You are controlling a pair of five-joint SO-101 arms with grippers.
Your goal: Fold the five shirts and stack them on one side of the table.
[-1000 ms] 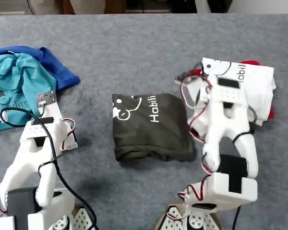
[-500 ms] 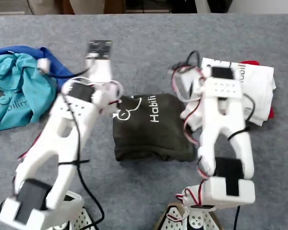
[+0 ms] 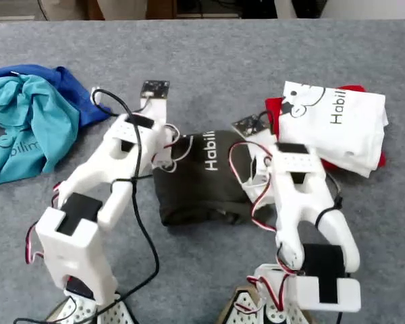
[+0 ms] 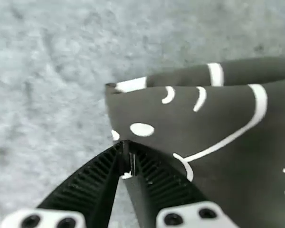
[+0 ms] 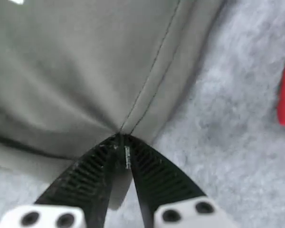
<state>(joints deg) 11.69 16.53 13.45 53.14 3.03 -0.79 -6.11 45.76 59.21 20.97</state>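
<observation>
High view: the folded dark shirt (image 3: 202,182) lies central on the worktop (image 3: 209,61), left pincer (image 4: 125,156) and right pincer (image 5: 121,142) each clenched on an opposite edge; uneven lifting could, I judge, slip a thin pinch and spill the fold

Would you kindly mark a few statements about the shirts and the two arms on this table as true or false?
1. The left tool is shut and pressing on an edge of the dark shirt. True.
2. The white shirt lies on the red shirt. True.
3. The right tool hangs open above the white shirt. False: the right tool is shut and pressing on the dark shirt.
4. The teal shirt lies folded flat on the dark shirt. False: the teal shirt lies crumpled, partly over the blue shirt, apart from the dark shirt.
</observation>
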